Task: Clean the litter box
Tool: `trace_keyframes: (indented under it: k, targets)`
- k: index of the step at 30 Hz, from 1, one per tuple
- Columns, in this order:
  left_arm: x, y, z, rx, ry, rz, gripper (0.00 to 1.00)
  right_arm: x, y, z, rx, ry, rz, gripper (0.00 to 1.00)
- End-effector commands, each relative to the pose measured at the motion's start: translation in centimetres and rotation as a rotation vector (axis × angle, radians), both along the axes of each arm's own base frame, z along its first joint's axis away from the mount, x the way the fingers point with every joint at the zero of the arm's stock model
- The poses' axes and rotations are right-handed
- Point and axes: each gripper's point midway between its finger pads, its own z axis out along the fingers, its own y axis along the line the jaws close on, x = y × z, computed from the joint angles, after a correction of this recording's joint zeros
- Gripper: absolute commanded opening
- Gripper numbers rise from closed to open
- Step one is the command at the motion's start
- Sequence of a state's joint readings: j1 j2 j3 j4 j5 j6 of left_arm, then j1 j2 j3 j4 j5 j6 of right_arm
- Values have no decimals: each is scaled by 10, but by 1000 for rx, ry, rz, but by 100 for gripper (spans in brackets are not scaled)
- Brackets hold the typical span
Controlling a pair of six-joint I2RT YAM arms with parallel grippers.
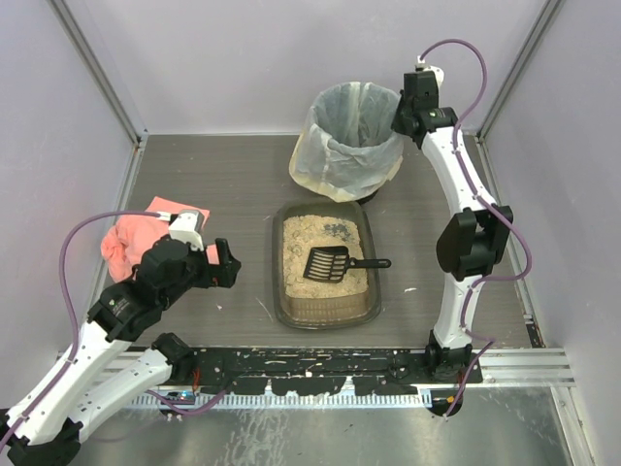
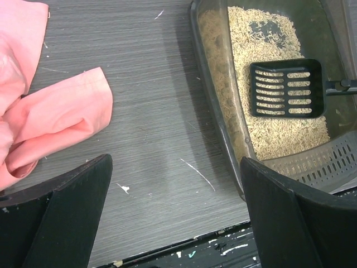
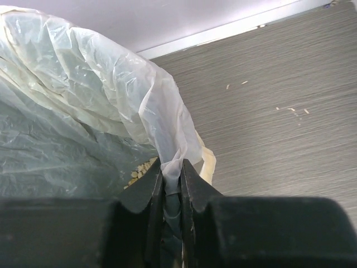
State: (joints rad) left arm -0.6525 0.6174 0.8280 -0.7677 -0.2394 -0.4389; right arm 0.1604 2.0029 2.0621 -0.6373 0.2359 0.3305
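Grey wood-grain worktop [image 1: 223, 184]: matt, finely lined surface, flecked with pale scraps. Shallow rectangular dark brown translucent plastic litter box [image 1: 326, 311]: smooth, faintly glossy walls, with a moulded grid texture at its near end. Tan sandy granules [image 1: 306, 243]: loose, rough, dull. Black slotted plastic scoop [image 1: 327, 263]: smooth and matt. Crumpled pink cloth [image 1: 131, 238]: soft, matt, thrown into rounded folds. Thin pale translucent plastic bag [image 1: 335, 160]: crinkled, shiny film. The left end effector [image 2: 175, 161] and the right end effector [image 3: 171, 167]: hard black plastic, matt, finely grained. Silver metal rail [image 1: 524, 364] along the worktop's near edge: smooth, satin finish.
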Motion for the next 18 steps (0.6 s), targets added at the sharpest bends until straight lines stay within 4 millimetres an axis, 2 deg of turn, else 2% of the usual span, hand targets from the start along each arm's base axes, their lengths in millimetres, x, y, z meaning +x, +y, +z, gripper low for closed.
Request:
trace_keyframes:
  k: [1,7,8,11,14,18]
  targets:
    - [5,3,11,-22,-37,37,100,-5,-37,77,-46,-187,-109,13]
    - [5,3,10,-19,-33,39,100,-25,-74,73,-55,-162,-164,10]
    - [5,3,9,-17,-29,38,100,-31,-82,77,-51,-168,-172,9]
    - [5,1,7,-17,-22,31,100,-48,-100,72,-44,-148,-186,9]
    - [6,-1,7,-19,-21,28,100,-71,-107,61,-29,-118,-185,9]
    - [7,-2,5,-16,-15,24,100,-106,-105,48,9,-112,-191,9]
